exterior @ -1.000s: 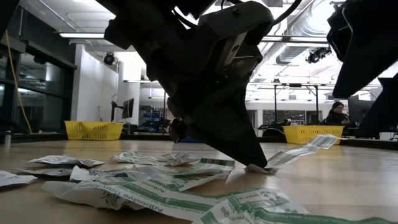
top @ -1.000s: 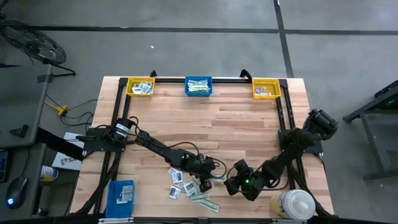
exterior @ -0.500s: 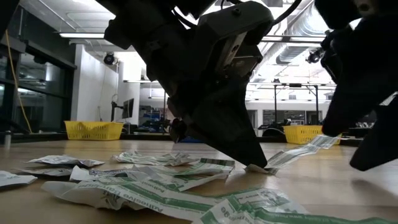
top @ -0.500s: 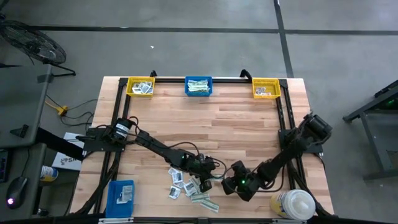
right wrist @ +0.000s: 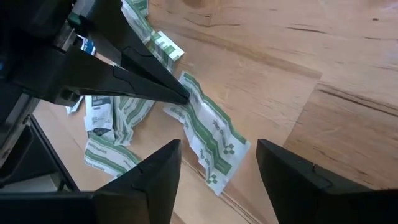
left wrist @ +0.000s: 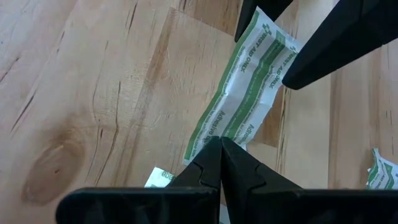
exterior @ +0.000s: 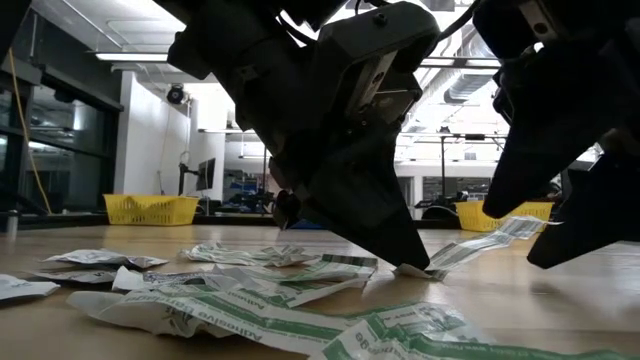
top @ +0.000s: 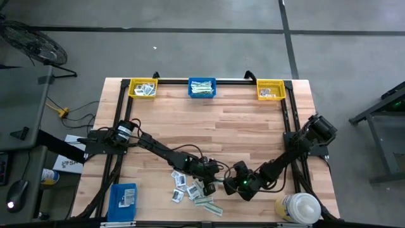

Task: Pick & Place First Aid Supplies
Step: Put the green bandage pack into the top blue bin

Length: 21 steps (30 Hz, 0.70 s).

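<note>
A pale green-and-white strip packet [left wrist: 245, 87] stretches between my two grippers on the wooden table, near its front edge. My left gripper [left wrist: 221, 146] is shut on one end of it. My right gripper [right wrist: 217, 144] is open and slants down over the strip's free end [right wrist: 217, 162]. One finger [left wrist: 249, 15] stands on each side of that end, touching nothing. More first aid supplies lie in a loose pile [top: 190, 189] left of the grippers. In the low view the strip [exterior: 480, 242] runs from my left gripper's tip [exterior: 412, 258] toward my right gripper [exterior: 560, 150]. My left gripper pinches the strip's end [left wrist: 217, 135] between its two fingertips. The fingers slant down from the table's left and lie along the strip. The held end sits low at the table top, and the rest [right wrist: 208, 134] runs crumpled away toward my right gripper.
Two yellow bins [top: 143, 88] [top: 271, 90] and a blue bin [top: 202, 87] stand along the table's far edge. A blue box [top: 124, 196] lies at the front left, and a white-capped bottle [top: 297, 208] stands at the front right. Bare wood lies between the bins and the pile.
My right gripper has come down and toward the table's left, closing in on the strip's free end with its fingers still apart. My left gripper and the strip have kept still.
</note>
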Available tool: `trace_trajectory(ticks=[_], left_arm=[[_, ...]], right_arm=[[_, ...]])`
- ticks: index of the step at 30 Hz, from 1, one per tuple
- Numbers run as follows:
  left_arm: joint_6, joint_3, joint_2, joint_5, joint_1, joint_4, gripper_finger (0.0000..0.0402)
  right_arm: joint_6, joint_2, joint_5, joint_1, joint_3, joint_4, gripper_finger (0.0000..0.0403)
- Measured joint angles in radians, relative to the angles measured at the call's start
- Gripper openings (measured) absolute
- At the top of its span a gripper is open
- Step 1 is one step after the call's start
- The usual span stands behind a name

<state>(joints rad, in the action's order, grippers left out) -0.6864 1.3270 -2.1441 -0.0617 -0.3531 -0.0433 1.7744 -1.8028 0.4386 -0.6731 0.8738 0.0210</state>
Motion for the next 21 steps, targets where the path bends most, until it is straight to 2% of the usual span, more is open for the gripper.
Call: trace_trajectory(ticks=[3, 6, 15, 21], left_arm=[[0.0, 0.0, 0.0, 0.0, 0.0, 0.0, 0.0], [0.0, 0.0, 0.0, 0.0, 0.0, 0.0, 0.0], [0.0, 0.0, 0.0, 0.001, 0.0, 0.0, 0.0], [0.0, 0.0, 0.0, 0.003, 0.0, 0.0, 0.0003]], right_arm=[[-0.001, 0.0, -0.003, -0.001, 0.0, 0.0, 0.0195], [-0.003, 0.0, -0.002, 0.0, 0.0, 0.0, 0.0167], [-0.041, 0.0, 0.016, 0.0, 0.0, 0.003, 0.002], [-0.076, 0.0, 0.005, 0.0, 0.0, 0.004, 0.0003]])
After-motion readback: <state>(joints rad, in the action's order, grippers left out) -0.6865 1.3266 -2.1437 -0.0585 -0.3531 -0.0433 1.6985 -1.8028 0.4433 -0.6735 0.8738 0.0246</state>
